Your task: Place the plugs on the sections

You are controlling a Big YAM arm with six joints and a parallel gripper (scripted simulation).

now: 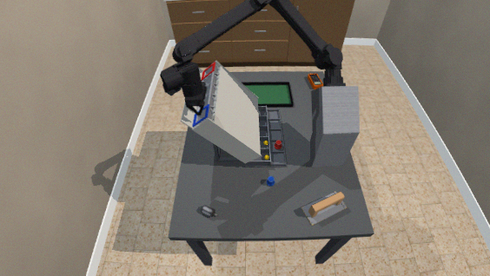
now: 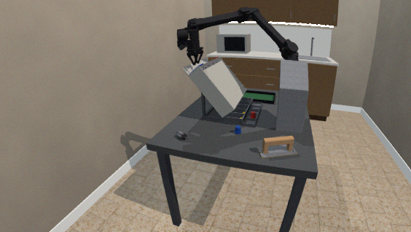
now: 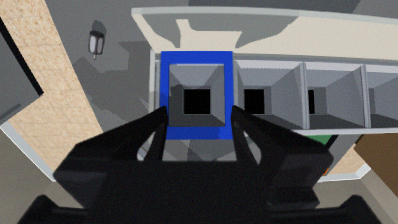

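The slanted box with a beige cover [image 1: 236, 115] stands at the table's back left, with a row of funnels along its top edge. My gripper [image 1: 196, 108] hangs straight above the blue-banded funnel [image 1: 201, 116], open, with nothing between the fingers. In the wrist view the blue-banded funnel [image 3: 198, 95] shows between the fingertips of my gripper [image 3: 199, 112], its hole dark. The red-banded funnel [image 1: 208, 70] is at the far end of the row. The red plug [image 1: 278, 144] stands on the flat front of one section of the divided tray [image 1: 271, 136]. Two yellow marbles [image 1: 266, 142] [image 1: 266, 157] lie in sections at the cover's foot. The blue plug [image 1: 270, 180] stands on the table in front.
A green tray [image 1: 268, 94] lies behind the box. A tall grey block [image 1: 340, 108] stands in front of the arm's base at the right, with an orange device [image 1: 315, 80] beside it. A wooden-handled trowel [image 1: 327, 206] lies front right, and a small dark object [image 1: 208, 211] front left.
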